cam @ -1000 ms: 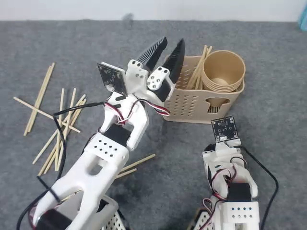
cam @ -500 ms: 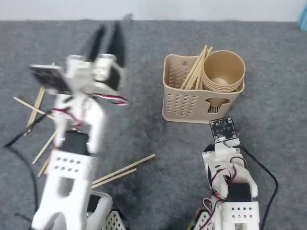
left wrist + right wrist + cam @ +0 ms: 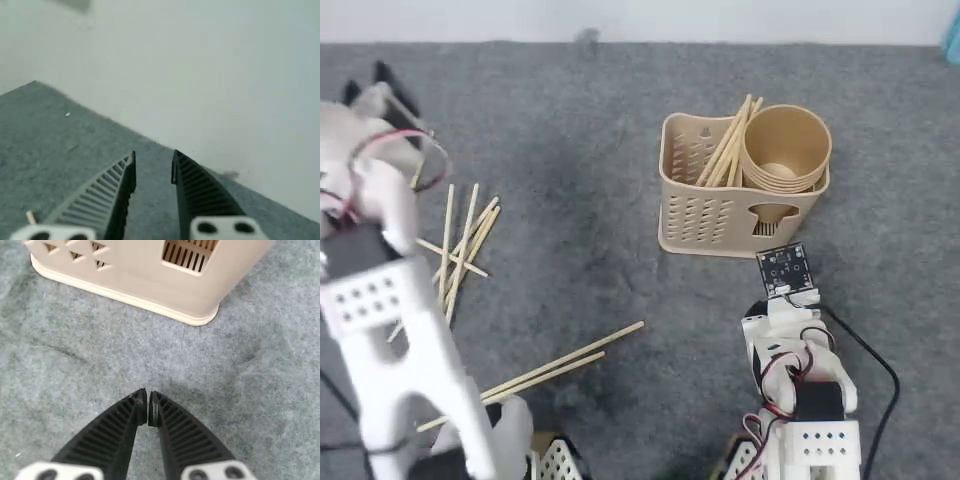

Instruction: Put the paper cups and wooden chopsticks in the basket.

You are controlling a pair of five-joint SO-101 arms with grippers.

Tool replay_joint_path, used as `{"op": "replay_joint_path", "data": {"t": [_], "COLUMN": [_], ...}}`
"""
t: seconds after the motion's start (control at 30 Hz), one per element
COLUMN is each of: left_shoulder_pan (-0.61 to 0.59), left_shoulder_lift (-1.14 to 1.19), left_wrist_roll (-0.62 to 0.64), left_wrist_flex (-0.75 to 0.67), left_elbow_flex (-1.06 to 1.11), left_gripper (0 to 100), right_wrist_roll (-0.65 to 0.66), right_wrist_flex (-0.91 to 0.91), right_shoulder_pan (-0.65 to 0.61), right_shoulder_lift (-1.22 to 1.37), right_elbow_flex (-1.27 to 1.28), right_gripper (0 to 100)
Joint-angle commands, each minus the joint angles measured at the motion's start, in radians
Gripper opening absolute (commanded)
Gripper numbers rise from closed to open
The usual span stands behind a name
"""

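1. The loose chopsticks point(image 3: 460, 240) lie flat on the grey table point(image 3: 580, 150), left of centre, and a separate pair point(image 3: 565, 362) lies at lower centre. They look light, stiff and thin, likely to roll or pivot in a pinch. The best hold is probably near mid-length, with the jaws across the stick.
2. The pair's long axis runs from lower left to upper right, the two sticks nearly parallel and just beside each other. The left bunch runs mostly up and down the frame, its tops leaning slightly right. At least one stick crosses the others, and the arm hides part of the bunch.
3. The basket point(image 3: 705, 215) stands right of centre. The nested cups point(image 3: 785, 140) are in its right side, with several more sticks point(image 3: 728, 145) leaning upright beside them.
4. The left claw point(image 3: 153, 155) is at the upper left, aimed toward the wall. Its jaws are a little apart with nothing between them.
5. The right claw point(image 3: 147, 399) points down at the table just below the basket. Its tips are together and it holds nothing.
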Motion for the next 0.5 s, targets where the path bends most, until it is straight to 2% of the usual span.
{"op": "replay_joint_path", "data": {"t": [0.0, 0.13, 0.47], "left_shoulder_pan": [-0.086, -0.180, -0.285], "left_shoulder_lift": [0.129, 0.264, 0.517], "left_wrist_roll": [0.014, 0.100, 0.106], "left_wrist_flex": [0.057, 0.077, 0.212], "left_elbow_flex": [-0.134, -0.211, -0.329], "left_gripper": [11, 11, 11], "right_wrist_roll": [0.014, 0.014, 0.015], "right_wrist_flex": [0.008, 0.008, 0.002], "right_shoulder_pan": [0.012, 0.012, 0.007], "right_shoulder_lift": [-0.015, -0.015, -0.015], "right_elbow_flex": [-0.005, -0.005, 0.005], "right_gripper": [3.3, 3.3, 3.3]}}
